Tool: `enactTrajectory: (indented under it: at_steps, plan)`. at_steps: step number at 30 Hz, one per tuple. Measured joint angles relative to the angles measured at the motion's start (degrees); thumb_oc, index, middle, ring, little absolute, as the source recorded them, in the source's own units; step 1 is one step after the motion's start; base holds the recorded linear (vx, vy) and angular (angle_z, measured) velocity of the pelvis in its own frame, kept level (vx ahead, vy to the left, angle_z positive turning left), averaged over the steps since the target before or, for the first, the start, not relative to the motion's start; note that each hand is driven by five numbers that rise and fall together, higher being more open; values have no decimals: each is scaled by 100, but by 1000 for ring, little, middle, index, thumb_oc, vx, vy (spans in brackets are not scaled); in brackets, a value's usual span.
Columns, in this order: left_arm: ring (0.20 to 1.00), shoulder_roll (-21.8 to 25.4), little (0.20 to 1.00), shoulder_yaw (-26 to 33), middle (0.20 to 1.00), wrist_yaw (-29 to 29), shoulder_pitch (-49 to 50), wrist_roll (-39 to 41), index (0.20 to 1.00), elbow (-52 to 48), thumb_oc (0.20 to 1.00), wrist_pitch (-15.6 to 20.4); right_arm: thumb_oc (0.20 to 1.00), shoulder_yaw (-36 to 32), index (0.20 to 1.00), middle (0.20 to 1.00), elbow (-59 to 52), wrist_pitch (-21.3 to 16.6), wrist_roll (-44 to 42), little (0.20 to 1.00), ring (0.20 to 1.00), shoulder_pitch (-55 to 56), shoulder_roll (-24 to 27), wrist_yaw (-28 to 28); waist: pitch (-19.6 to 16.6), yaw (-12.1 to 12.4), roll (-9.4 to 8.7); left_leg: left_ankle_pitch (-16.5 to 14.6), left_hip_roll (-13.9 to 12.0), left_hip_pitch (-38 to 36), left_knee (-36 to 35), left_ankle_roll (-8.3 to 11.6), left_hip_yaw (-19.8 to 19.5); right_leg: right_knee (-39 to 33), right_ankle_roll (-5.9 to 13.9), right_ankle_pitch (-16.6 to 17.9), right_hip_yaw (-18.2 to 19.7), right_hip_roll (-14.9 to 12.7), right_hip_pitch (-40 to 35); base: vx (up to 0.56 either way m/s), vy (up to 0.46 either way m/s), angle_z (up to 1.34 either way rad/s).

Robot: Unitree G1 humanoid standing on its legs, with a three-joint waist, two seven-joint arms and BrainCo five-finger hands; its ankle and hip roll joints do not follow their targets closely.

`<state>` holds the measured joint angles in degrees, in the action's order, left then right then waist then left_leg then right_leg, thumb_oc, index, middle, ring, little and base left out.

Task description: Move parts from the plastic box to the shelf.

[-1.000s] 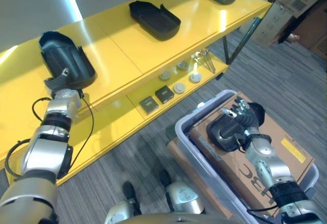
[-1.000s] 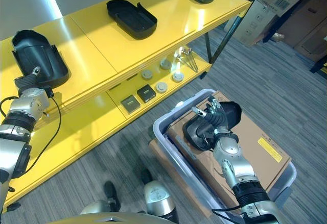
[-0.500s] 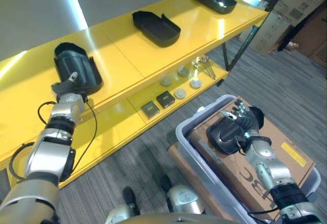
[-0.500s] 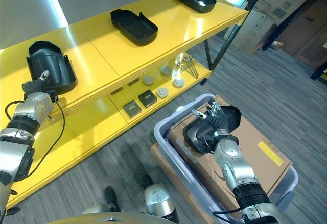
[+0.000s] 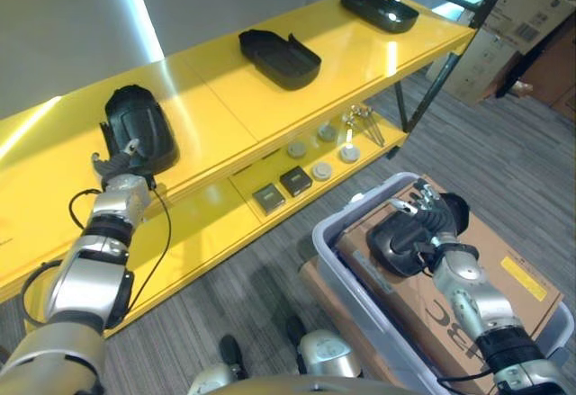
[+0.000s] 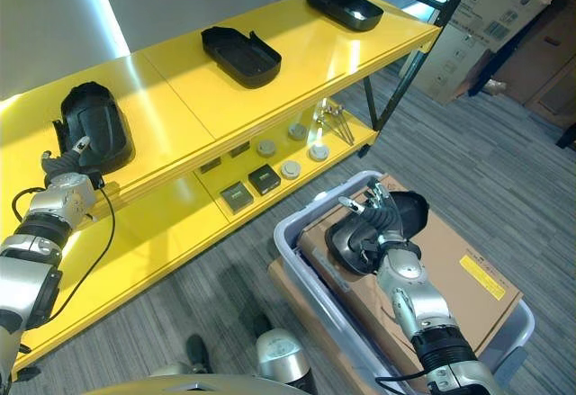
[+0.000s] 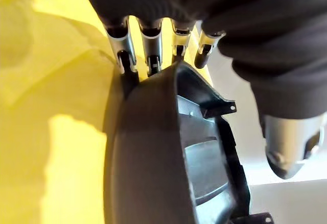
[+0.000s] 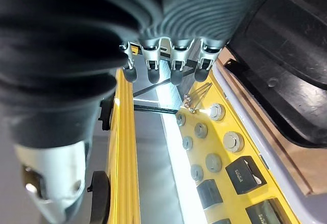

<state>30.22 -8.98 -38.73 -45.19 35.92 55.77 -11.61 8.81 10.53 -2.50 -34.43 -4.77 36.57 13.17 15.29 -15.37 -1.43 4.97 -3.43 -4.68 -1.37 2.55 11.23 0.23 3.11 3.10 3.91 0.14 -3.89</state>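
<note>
Left hand sits at the near end of a black moulded part on the top level of the yellow shelf, far left; the wrist view shows its fingers straight and relaxed, tips against the part's rim, gripping nothing. Over on the right, the right hand hovers just above another black moulded part, which lies on a brown cardboard box inside the grey plastic box on the floor. From its wrist view the fingers hang loose and apart, wrapped round nothing.

Further along the top shelf, two more black parts wait: one mid-shelf, one at the far right end. On the lower shelf, a cluster of round discs and small dark square blocks.

The part in the box looks like a hollow plastic shell: light, stiff, smooth, likely slippery. I'd take it by a raised edge, thumb inside, fingers outside.
</note>
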Motion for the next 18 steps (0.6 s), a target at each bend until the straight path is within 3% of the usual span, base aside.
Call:
enactTrajectory:
  at_steps: [18]
  plan:
    - [1000, -341, 1000, -16, 1000, -123, 104, -4, 1000, -348, 1000, 177, 1000, 0, 1000, 1000, -6, 8, 7, 1000, 1000, 9, -10, 12, -173, 84, -14, 84, 7, -70, -202, -40, 18, -197, 9, 46, 1, 5, -42, -2, -1, 0]
